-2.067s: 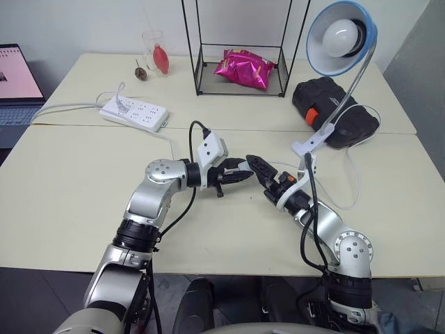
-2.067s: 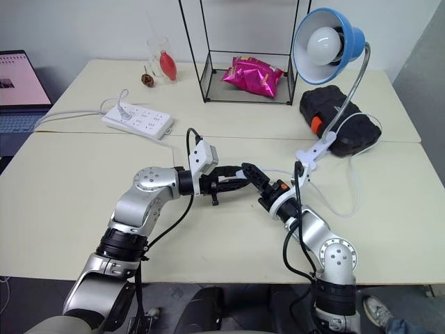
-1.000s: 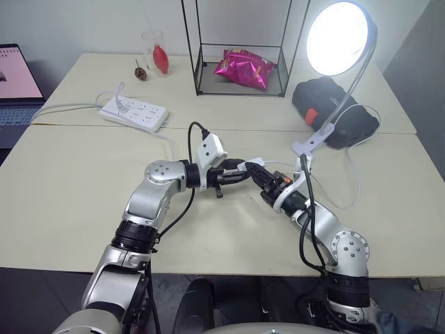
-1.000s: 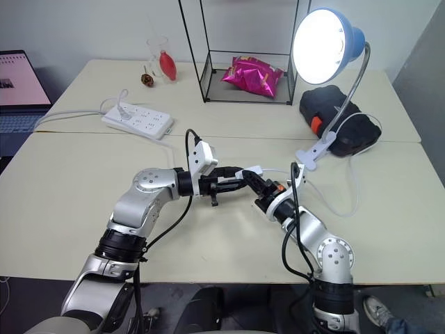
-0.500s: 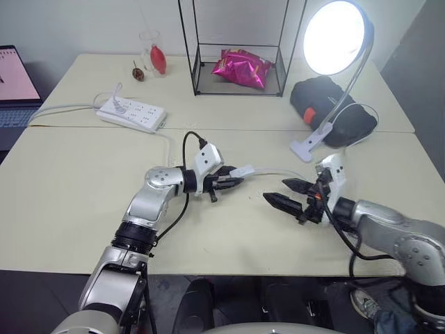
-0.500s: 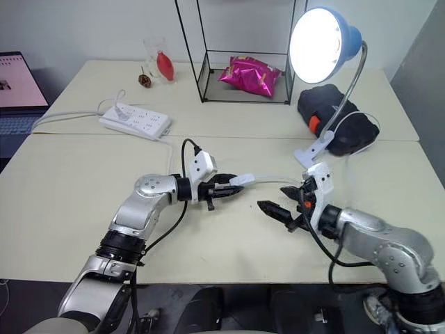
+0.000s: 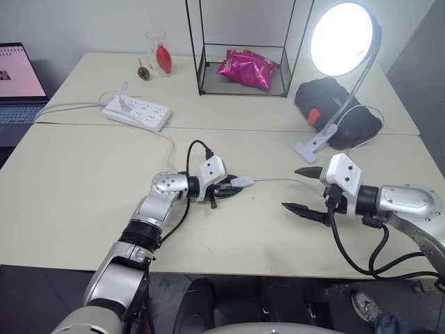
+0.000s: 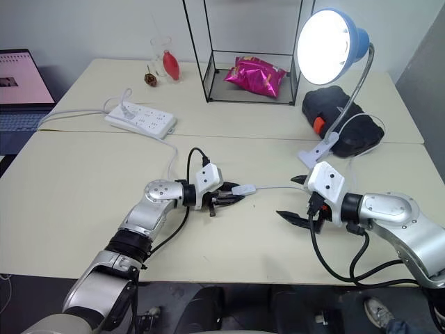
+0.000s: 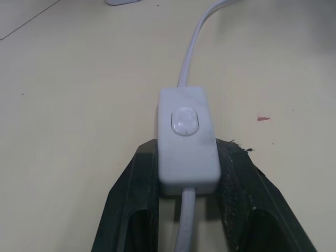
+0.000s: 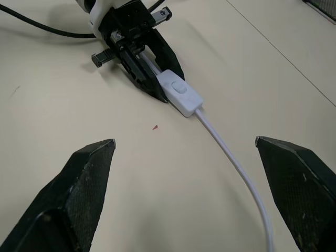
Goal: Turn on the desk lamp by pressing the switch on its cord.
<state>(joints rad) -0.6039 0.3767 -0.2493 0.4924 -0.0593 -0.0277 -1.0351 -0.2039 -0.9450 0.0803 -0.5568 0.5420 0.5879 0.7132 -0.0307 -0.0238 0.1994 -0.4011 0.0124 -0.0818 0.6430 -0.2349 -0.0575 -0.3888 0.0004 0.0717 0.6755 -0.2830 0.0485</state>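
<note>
Matte beige table, glossy oblong switch (rounded button), thin cord

lit desk lamp; left pincer seemingly grips the switch.

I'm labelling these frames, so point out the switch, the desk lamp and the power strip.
switch [image 9: 186, 137]: left wrist view, on its white body just below the button.
desk lamp [image 7: 342, 40]: left eye view, on the lit bulb face.
power strip [image 8: 140, 122]: right eye view, on its socket top.
</note>
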